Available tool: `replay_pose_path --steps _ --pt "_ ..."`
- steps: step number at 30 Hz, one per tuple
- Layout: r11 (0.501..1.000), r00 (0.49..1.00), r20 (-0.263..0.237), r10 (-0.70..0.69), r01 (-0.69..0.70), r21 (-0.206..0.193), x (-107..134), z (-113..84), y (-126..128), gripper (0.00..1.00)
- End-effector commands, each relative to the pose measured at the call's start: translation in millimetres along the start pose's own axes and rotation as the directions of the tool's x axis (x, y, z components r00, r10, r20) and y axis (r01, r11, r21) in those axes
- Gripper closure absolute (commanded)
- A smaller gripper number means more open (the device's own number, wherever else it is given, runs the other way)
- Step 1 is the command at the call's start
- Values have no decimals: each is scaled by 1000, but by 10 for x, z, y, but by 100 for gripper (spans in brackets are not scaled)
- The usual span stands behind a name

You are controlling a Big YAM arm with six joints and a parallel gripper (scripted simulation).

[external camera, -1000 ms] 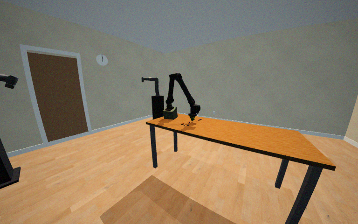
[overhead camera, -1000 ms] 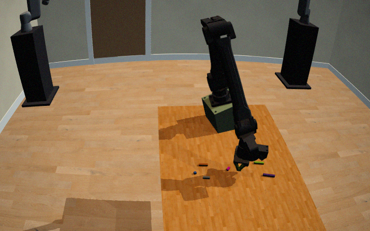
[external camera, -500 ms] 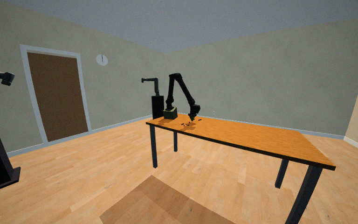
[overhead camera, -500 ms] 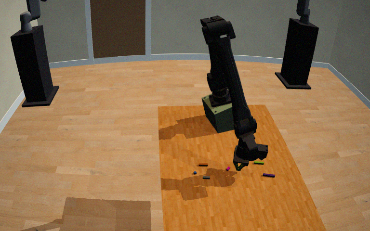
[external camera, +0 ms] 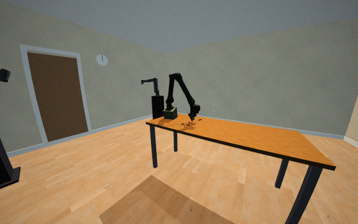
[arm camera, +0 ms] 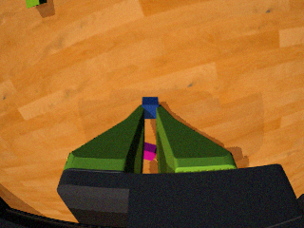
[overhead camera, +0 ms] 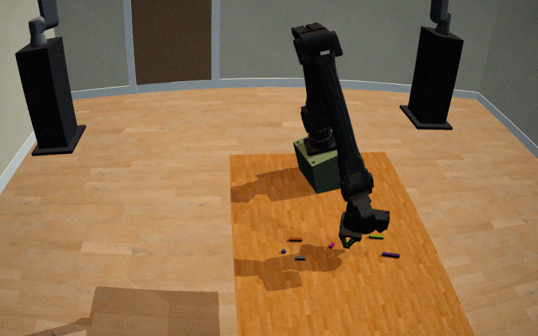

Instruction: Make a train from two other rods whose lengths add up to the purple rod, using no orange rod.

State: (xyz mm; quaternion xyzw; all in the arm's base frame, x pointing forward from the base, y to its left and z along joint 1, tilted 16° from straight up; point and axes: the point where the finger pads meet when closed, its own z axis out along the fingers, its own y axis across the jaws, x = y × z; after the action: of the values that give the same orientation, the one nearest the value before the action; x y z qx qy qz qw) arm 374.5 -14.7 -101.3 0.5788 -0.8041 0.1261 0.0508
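Note:
My gripper (overhead camera: 348, 242) is low over the orange table top, between the magenta rod (overhead camera: 331, 245) and the lime rod (overhead camera: 375, 236). In the wrist view the green fingers are shut on a small blue rod (arm camera: 150, 106) at their tips. A bit of magenta (arm camera: 150, 151) shows through the gap between the fingers. The purple rod (overhead camera: 390, 254) lies flat to the right of the gripper. I cannot tell whether the held blue rod touches the table.
Another blue rod (overhead camera: 282, 250), an orange rod (overhead camera: 295, 239) and a grey rod (overhead camera: 300, 258) lie apart to the left of the gripper. The arm's green base (overhead camera: 319, 168) stands behind. The table's edges are well away from the rods.

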Motion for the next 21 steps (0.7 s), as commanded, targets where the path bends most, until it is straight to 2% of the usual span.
replay_pose_path --steps 1,21 --pt "1000 1000 16 -4 3 27 -3 -63 -76 96" --pt "1000 1000 16 0 0 28 2 -69 -93 96"
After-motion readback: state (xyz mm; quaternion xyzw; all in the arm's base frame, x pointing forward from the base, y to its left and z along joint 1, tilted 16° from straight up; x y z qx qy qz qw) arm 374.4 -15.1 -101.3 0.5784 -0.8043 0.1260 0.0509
